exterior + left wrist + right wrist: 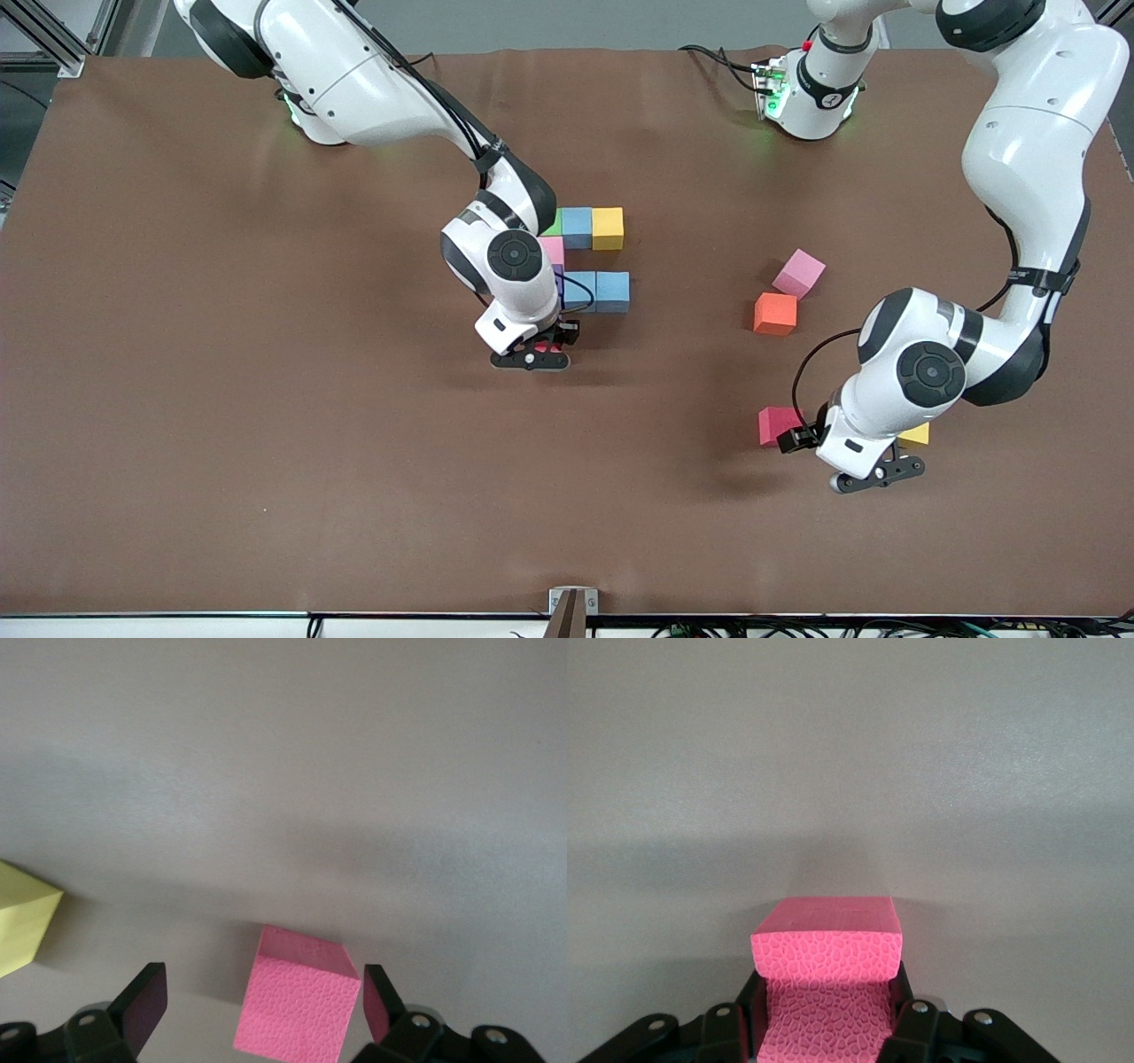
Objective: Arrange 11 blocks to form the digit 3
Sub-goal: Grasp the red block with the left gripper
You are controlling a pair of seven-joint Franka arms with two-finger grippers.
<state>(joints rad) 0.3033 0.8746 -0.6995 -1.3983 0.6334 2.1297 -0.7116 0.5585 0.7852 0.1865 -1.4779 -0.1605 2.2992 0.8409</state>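
Front view of a brown worktop [221, 354] with two white robot arms reaching over it. Near the middle sits a partly built figure of touching blocks [595, 257]: a green, a light blue and a yellow cube in one row, with two light blue cubes in a second row nearer the camera; the right arm hides the rest of the figure. The right end effector [532, 356] is just beside the figure, on its camera side, clamped on a red block [827, 979]. Well apart from the figure, toward the left arm's end, lie a pink block [798, 272] and an orange cube [775, 314], close together. Nearer the camera than these, the left end effector [877, 477] is spread open, its fingers [142, 1003] still high above another red block [297, 1003], not touching it. A yellow block [22, 917] lies just beside.
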